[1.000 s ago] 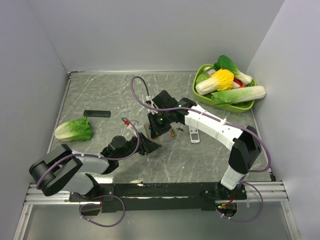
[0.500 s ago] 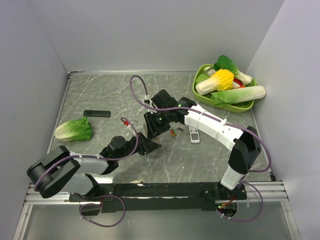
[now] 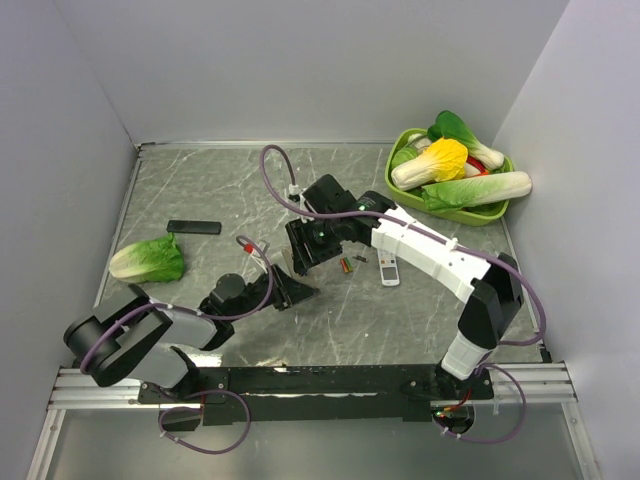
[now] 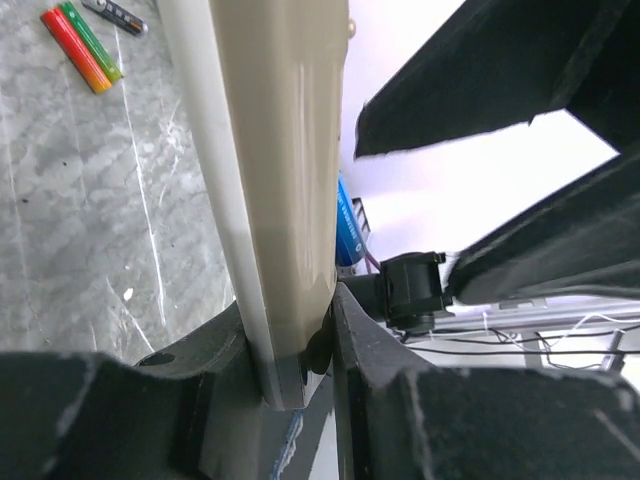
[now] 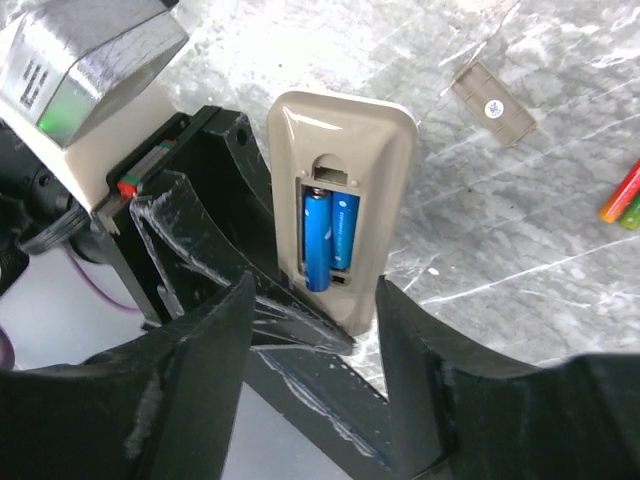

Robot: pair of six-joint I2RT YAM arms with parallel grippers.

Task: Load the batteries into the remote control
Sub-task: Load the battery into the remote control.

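Note:
My left gripper (image 4: 290, 330) is shut on the lower end of the remote control (image 4: 275, 150) and holds it upright, a little above the table. In the right wrist view the remote control (image 5: 340, 150) shows its grey-beige back and an open recess with two blue batteries (image 5: 328, 235) side by side. The left one sits slightly lower. My right gripper (image 5: 312, 300) is open, with both fingers in front of the remote's open back, not touching it. Loose batteries (image 3: 346, 265) with red, orange and green wraps (image 4: 80, 45) lie on the table to the right of the grippers.
A small beige battery cover (image 5: 490, 105) lies on the marble table. A wider white remote (image 3: 389, 270) lies right of the loose batteries. A flat black bar (image 3: 193, 227) and a lettuce (image 3: 147, 260) are at the left. A green basket (image 3: 462, 214) of vegetables stands at the back right.
My right gripper's jaws have spread apart in front of the remote's back and shifted slightly left. The left gripper keeps its hold on the remote.

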